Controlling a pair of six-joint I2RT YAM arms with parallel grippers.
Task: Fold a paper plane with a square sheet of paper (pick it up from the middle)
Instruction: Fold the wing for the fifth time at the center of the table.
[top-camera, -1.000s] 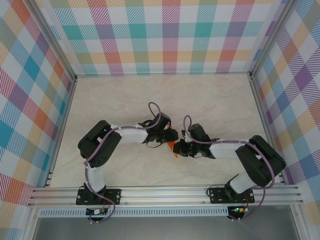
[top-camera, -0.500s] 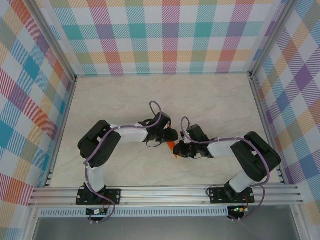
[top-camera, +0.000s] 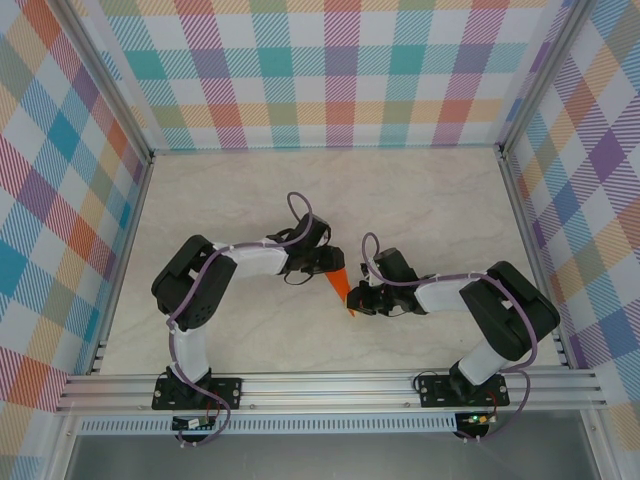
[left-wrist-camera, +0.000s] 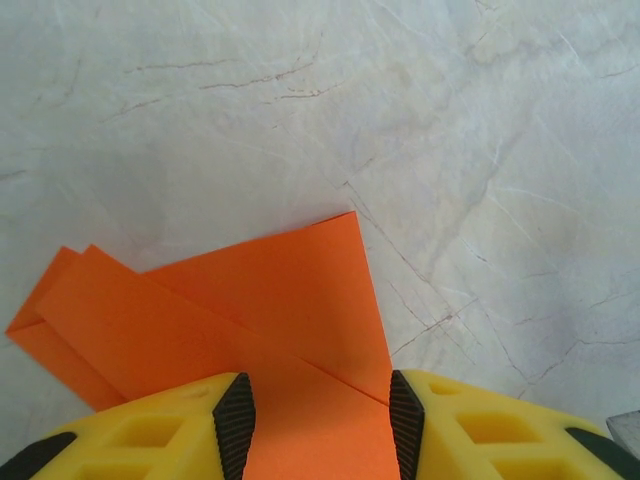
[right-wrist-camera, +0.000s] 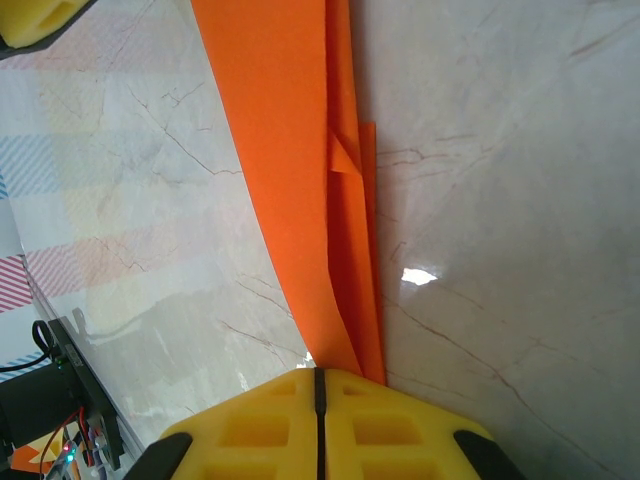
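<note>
While the left gripper is reaching in over the marble table, its yellow fingers are standing apart, and the wide end of the orange paper plane is lying flat between them, perhaps brushing the black pads. Further right, the plane is narrowing toward the right gripper, whose fingers are pressing together and pinching its pointed tip.

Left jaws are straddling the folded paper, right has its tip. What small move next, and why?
Probably back the left gripper off the orange paper. Its jaws stand apart with the paper lying loose between them, while the right gripper is shut on the narrow end and holds it.
</note>
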